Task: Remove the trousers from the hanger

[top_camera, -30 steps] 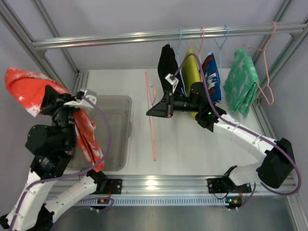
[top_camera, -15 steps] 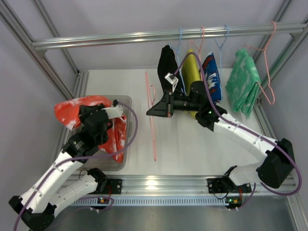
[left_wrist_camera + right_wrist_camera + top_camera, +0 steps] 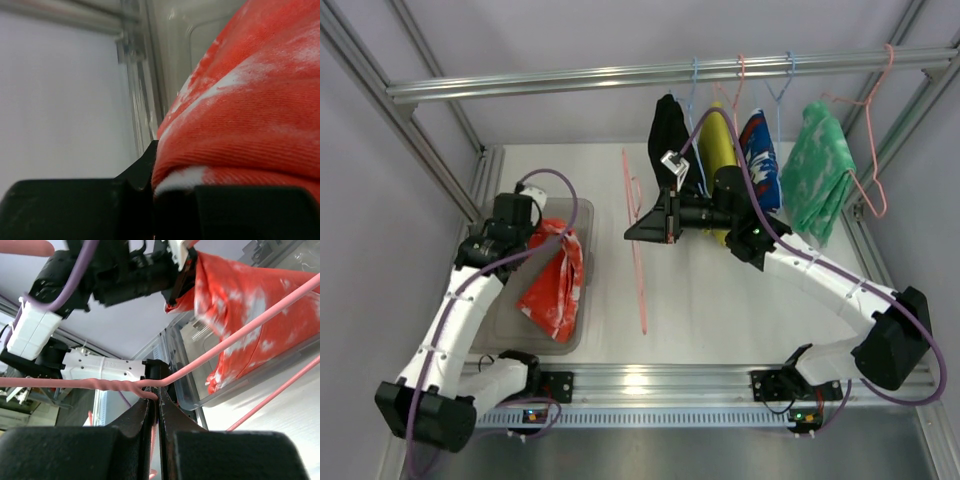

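The left gripper (image 3: 540,230) is clamped on the trousers (image 3: 552,282), off the hanger and dangling into the clear bin (image 3: 583,212), probably to drop them there. The right gripper (image 3: 156,405) pinches the bare hanger (image 3: 638,290) by its neck, holding it aside. Around them stand pale booth walls, a rail (image 3: 620,75) of hung clothes, and a white table (image 3: 720,310).

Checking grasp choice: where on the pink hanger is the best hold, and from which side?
The hanger is best held at its twisted neck below the hook, from the right, jaws across the wire, as the right gripper has it. The wire is doubled there; the long sides are thin.
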You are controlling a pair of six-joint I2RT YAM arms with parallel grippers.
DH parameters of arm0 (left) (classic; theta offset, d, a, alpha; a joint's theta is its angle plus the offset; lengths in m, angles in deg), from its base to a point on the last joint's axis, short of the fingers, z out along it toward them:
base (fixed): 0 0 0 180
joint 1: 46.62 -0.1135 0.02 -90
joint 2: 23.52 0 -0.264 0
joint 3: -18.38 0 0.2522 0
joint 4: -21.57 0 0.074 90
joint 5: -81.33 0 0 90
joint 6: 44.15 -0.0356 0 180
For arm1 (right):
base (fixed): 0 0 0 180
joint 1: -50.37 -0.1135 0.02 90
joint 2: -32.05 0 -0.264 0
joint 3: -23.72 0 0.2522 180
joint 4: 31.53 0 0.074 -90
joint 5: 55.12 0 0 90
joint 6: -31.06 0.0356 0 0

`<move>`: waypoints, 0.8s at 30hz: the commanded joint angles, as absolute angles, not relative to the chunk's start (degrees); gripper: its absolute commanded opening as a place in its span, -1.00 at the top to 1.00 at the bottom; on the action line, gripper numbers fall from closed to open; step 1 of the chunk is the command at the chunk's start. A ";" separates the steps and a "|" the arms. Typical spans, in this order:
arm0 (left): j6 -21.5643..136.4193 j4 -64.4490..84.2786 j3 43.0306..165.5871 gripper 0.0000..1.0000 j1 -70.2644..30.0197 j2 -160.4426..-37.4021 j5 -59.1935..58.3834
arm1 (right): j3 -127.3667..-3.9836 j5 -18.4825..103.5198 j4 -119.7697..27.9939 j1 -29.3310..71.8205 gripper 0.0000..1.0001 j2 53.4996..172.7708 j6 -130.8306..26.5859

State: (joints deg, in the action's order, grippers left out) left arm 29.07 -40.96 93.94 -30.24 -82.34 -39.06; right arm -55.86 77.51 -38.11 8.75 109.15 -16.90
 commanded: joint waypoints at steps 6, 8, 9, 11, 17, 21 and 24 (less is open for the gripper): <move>40.12 -38.94 91.03 1.00 -46.17 -86.70 -37.32 | -58.24 78.21 -38.79 8.62 1.00 107.03 -18.77; 39.97 -39.39 89.54 1.00 -50.39 -89.43 -34.08 | -58.24 78.21 -38.70 8.71 1.00 107.20 -18.68; 40.31 -39.91 89.97 1.00 -51.27 -90.39 -33.02 | -58.16 78.21 -38.61 8.71 1.00 107.11 -18.77; 39.44 -39.04 90.32 0.83 -54.17 -91.54 -28.92 | -58.07 78.21 -38.61 8.71 1.00 107.11 -18.86; 32.17 -41.04 91.03 -0.33 -55.67 -89.37 -10.06 | -58.68 78.56 -38.88 8.89 1.00 106.76 -19.21; 21.52 -45.25 90.24 -0.62 -55.67 -80.58 6.22 | -58.33 78.65 -39.40 9.06 1.00 105.89 -19.82; 14.41 -50.86 89.97 -0.75 -55.68 -73.45 14.75 | -58.07 78.65 -39.67 9.24 1.00 105.09 -20.09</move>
